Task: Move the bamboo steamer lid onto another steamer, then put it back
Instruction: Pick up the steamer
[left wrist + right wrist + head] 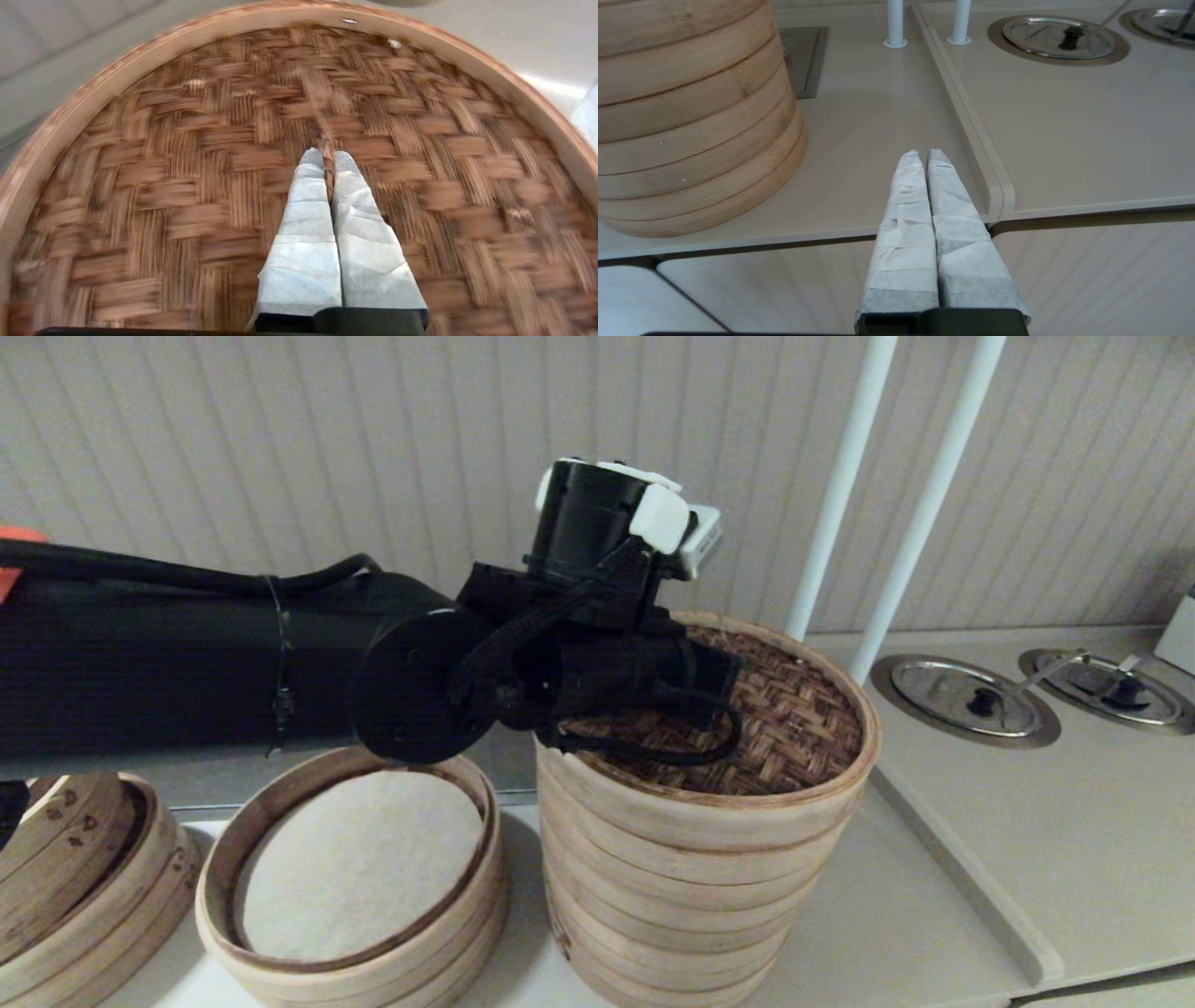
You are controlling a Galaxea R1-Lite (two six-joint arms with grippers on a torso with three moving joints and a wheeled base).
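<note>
The bamboo steamer lid (794, 719), dark herringbone weave with a pale rim band, lies on top of the tall steamer stack (672, 887) at the centre. My left arm reaches over it from the left, and its wrist hides the fingers in the head view. In the left wrist view the left gripper (328, 156) is shut on the thin brown handle strip (317, 107) in the middle of the lid (187, 163). My right gripper (924, 154) is shut on nothing, low by the counter's front edge, to the right of the tall stack (682, 116).
A short steamer with a whitish liner (355, 868) stands left of the tall stack. A stack with small dark marks (65, 859) is at the far left. Two white poles (840, 485) rise behind. Round metal covers (966, 698) are set in the raised counter on the right.
</note>
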